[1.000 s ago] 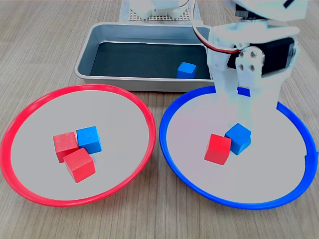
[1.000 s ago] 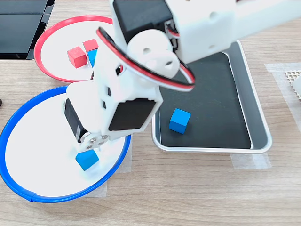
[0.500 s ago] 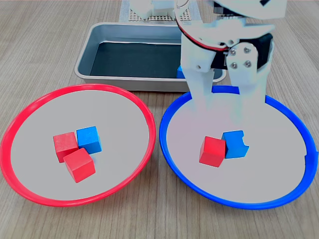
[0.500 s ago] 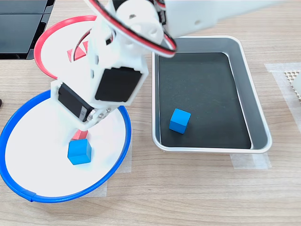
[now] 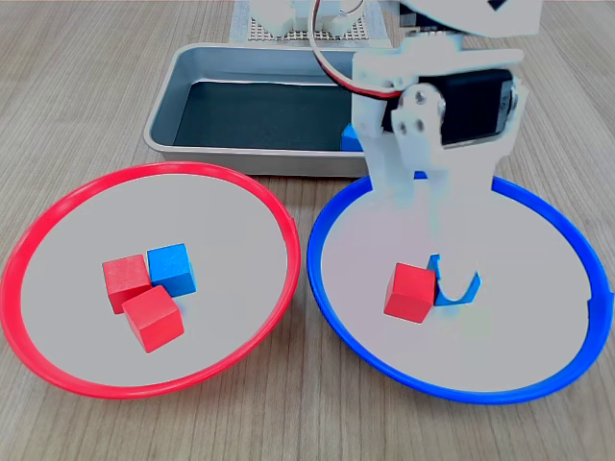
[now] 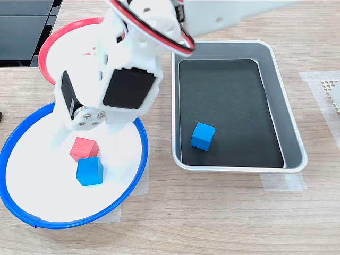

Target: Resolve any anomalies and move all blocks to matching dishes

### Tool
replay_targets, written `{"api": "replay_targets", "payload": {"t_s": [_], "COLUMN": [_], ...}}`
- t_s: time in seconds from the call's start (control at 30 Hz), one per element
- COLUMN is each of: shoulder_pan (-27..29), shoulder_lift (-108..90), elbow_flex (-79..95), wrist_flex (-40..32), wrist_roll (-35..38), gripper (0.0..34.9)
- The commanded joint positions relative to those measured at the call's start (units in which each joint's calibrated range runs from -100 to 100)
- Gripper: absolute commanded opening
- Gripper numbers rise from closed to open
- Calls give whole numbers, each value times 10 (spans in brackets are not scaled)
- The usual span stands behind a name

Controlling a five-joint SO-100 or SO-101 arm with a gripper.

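- The wooden desk (image 5: 77, 86) is seen carrying 2 dishes and a tray in both exterior views.
- The white arm (image 6: 212, 16) is seen reaching over the blue-rimmed dish; its hand (image 5: 437, 254) is over that dish, a fingertip covering part of the blue block there in the first exterior view; whether its fingers are spread or closed cannot be told, and nothing is seen held.
- The red-rimmed dish (image 5: 58, 216) lies on the first exterior view's left; in the second exterior view it is largely hidden behind the arm.
- The blue-rimmed dish (image 5: 332, 307) lies just beside it, on the first exterior view's right.
- The grey metal tray (image 6: 292, 138) with a dark bottom stands behind both dishes in the first exterior view.
- In the red-rimmed dish, 2 red blocks (image 5: 126, 281) (image 5: 153, 318) and 1 blue block (image 5: 172, 268) are clustered, touching.
- In the blue-rimmed dish, a red block (image 6: 84, 148) and a blue block (image 6: 90, 170) sit touching each other.
- A 3rd blue block (image 6: 203, 136) rests in the tray.
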Motion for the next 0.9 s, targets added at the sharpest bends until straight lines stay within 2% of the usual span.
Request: {"api": "replay_targets", "payload": {"t_s": [0.0,0.07,0.23,0.6,0.87], "shoulder_pan": [-7,-5,1,4,16], "shoulder_lift": [1,9,42,73,99], "elbow_flex": [-21,-32,-77,-175,-176], "wrist_flex": [65,85,104,94,71], "wrist_roll": [-111,-147,-199,-188,-172], "gripper": [193,172,172,169,166]}}
